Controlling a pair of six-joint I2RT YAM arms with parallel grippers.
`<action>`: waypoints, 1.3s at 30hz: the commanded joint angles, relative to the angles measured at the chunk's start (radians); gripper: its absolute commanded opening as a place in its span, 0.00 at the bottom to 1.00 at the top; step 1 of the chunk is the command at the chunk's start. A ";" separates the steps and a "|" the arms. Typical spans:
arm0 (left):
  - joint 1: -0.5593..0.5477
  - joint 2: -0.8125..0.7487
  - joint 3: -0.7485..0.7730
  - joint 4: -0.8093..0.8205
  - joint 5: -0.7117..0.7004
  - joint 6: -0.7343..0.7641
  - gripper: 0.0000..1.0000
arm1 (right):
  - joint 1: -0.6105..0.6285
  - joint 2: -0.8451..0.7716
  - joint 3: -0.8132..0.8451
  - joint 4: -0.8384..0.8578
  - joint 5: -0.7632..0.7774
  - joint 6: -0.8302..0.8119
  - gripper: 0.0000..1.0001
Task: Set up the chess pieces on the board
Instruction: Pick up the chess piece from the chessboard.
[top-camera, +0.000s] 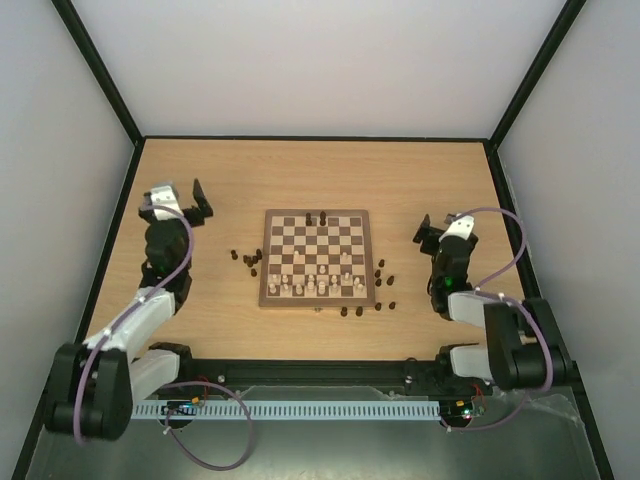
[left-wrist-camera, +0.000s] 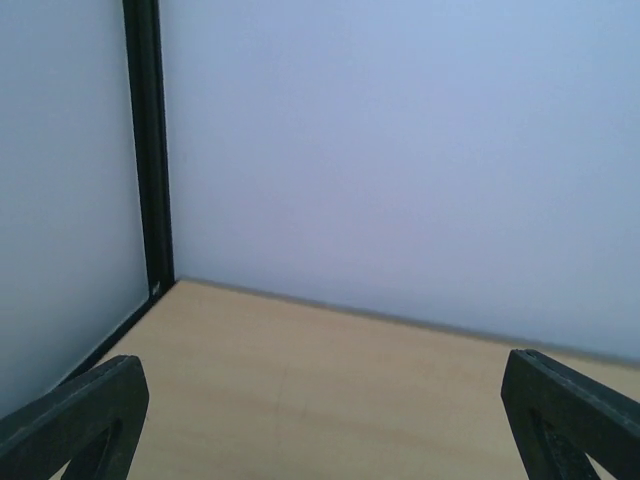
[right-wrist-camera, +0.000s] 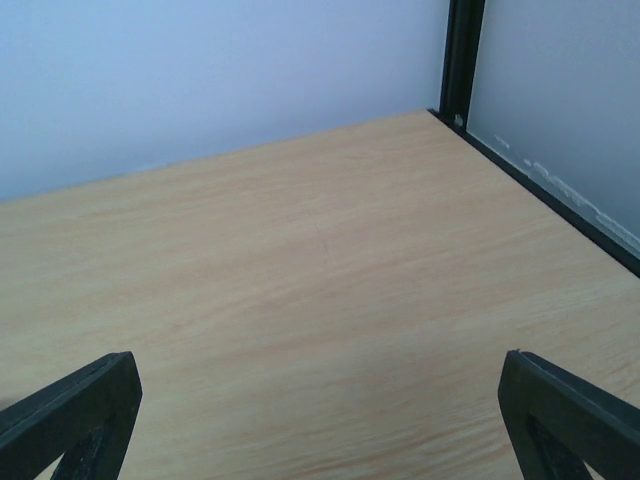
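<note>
The board (top-camera: 318, 258) lies in the middle of the table. Dark brown chess pieces stand loose on the table left of it (top-camera: 248, 258), right of it (top-camera: 384, 274) and by its near edge (top-camera: 350, 311). Two dark pieces (top-camera: 316, 216) stand on the board's far row. Pale cream chessmen (top-camera: 315, 283) fill the near rows. My left gripper (top-camera: 178, 200) is open and empty, well left of the board. My right gripper (top-camera: 445, 227) is open and empty, right of the board. Each wrist view shows only bare table between the spread fingers (left-wrist-camera: 80, 425) (right-wrist-camera: 75, 415).
The wooden table (top-camera: 320, 165) is boxed in by white walls with black frame posts (left-wrist-camera: 148, 150) (right-wrist-camera: 462, 55) at the far corners. A black rail (top-camera: 310, 370) runs along the near edge by the arm bases.
</note>
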 joint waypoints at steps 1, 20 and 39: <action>-0.007 -0.167 0.123 -0.306 -0.005 -0.129 1.00 | 0.015 -0.194 0.111 -0.291 0.018 0.077 0.99; -0.057 -0.196 0.661 -1.061 0.573 -0.419 0.99 | 0.024 -0.466 0.592 -1.264 -0.779 0.371 0.99; -0.110 -0.312 0.347 -1.037 0.869 -0.451 1.00 | 0.306 -0.548 0.583 -1.508 -0.656 0.364 0.99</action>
